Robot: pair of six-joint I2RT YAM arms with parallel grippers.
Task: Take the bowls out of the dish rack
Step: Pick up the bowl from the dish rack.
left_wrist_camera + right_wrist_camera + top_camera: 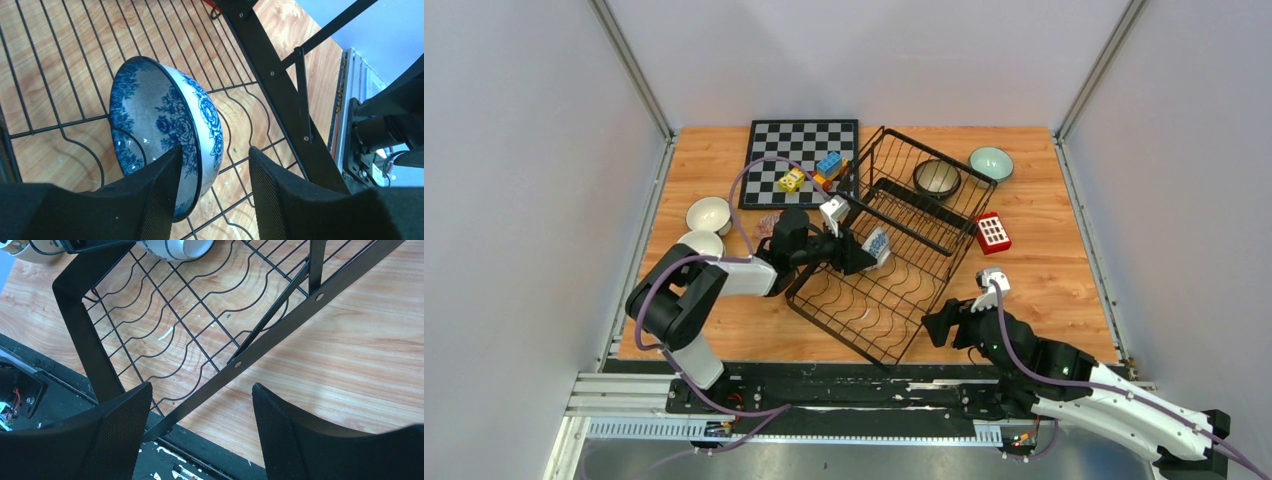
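Bowl (150,115) stands on edge in rack (839,328); my L gripper (214,160) straddles its rim, unclamped, ready to pinch. R gripper (200,390) hangs open beside rack.

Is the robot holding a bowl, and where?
Nothing gripped yet: the left pincer straddles the rim of the blue-and-white bowl, open, gap outside. The right pincer is open, empty.

The top external camera looks down from high above and behind the near edge, taking in the whole table (1044,270). The 2 wrist cameras look down at close range; all 3 views share the dish rack (879,300).
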